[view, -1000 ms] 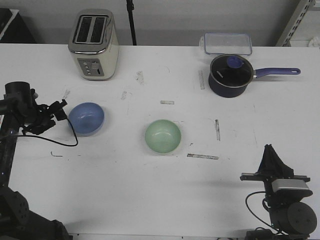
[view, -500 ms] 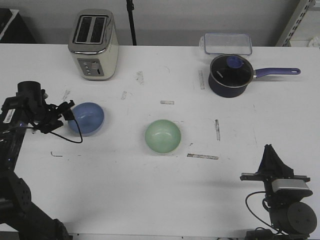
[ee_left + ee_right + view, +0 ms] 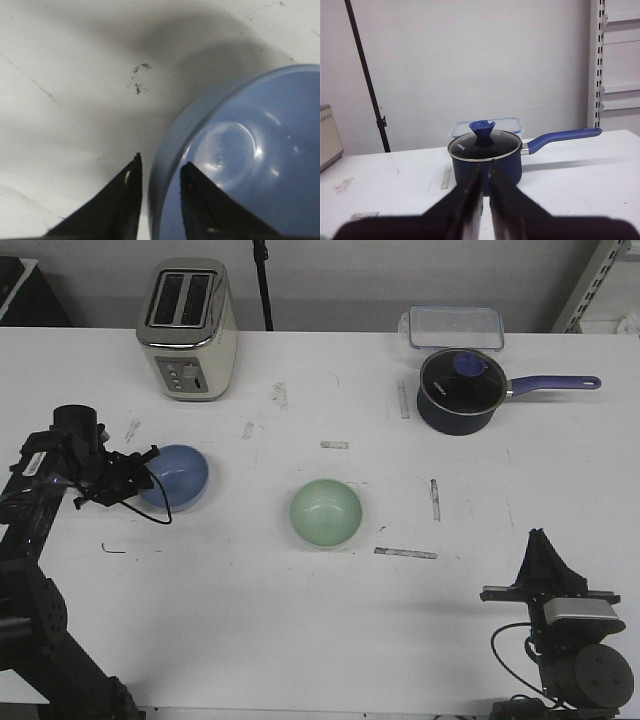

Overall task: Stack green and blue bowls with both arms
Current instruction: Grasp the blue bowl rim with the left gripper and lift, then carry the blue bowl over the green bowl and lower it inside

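The blue bowl [image 3: 180,476] sits upright on the white table at the left. The green bowl [image 3: 326,512] sits upright near the middle, apart from it. My left gripper [image 3: 143,468] is open at the blue bowl's left edge. In the left wrist view the gripper [image 3: 160,166] straddles the blue bowl's [image 3: 240,160] rim, one finger outside and one inside, with a small gap showing on each side. My right gripper [image 3: 540,540] rests at the front right, far from both bowls. In the right wrist view the gripper [image 3: 485,167] is shut and empty.
A toaster [image 3: 187,330] stands at the back left. A dark blue lidded saucepan [image 3: 460,390] with a long handle stands at the back right, also in the right wrist view [image 3: 485,160]. A clear lidded container [image 3: 454,325] lies behind it. Tape strips mark the table.
My left arm has moved right toward the blue bowl, and its fingers now straddle the rim. The right arm and both bowls have stayed put.
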`<act>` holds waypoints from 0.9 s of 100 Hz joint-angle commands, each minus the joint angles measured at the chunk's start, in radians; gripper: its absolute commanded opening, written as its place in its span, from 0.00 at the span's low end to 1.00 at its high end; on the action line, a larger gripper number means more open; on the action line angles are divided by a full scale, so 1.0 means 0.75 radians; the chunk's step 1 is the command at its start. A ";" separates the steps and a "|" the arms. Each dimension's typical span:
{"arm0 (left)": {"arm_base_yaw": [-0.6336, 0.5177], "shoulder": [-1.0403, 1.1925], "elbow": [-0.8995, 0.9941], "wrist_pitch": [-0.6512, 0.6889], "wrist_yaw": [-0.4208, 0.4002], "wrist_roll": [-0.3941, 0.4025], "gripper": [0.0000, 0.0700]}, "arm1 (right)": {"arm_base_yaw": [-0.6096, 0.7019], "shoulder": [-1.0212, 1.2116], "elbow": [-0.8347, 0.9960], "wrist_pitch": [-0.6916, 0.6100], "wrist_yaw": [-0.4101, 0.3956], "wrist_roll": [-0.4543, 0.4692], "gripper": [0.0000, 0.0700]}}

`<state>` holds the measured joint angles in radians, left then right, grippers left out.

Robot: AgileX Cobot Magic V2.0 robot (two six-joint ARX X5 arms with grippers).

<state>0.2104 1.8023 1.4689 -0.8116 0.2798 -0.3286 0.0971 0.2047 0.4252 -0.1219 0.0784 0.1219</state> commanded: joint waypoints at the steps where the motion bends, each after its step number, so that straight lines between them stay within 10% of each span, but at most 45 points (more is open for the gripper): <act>1: -0.002 0.027 0.022 -0.002 -0.003 -0.001 0.04 | 0.002 -0.002 0.008 0.019 -0.002 0.016 0.02; 90: -0.275 -0.104 0.217 -0.136 0.002 -0.114 0.00 | 0.002 -0.002 0.008 0.020 -0.001 0.016 0.02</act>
<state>0.0380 1.7115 1.5997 -0.8909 0.2760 -0.4015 0.0971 0.2047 0.4252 -0.1219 0.0784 0.1246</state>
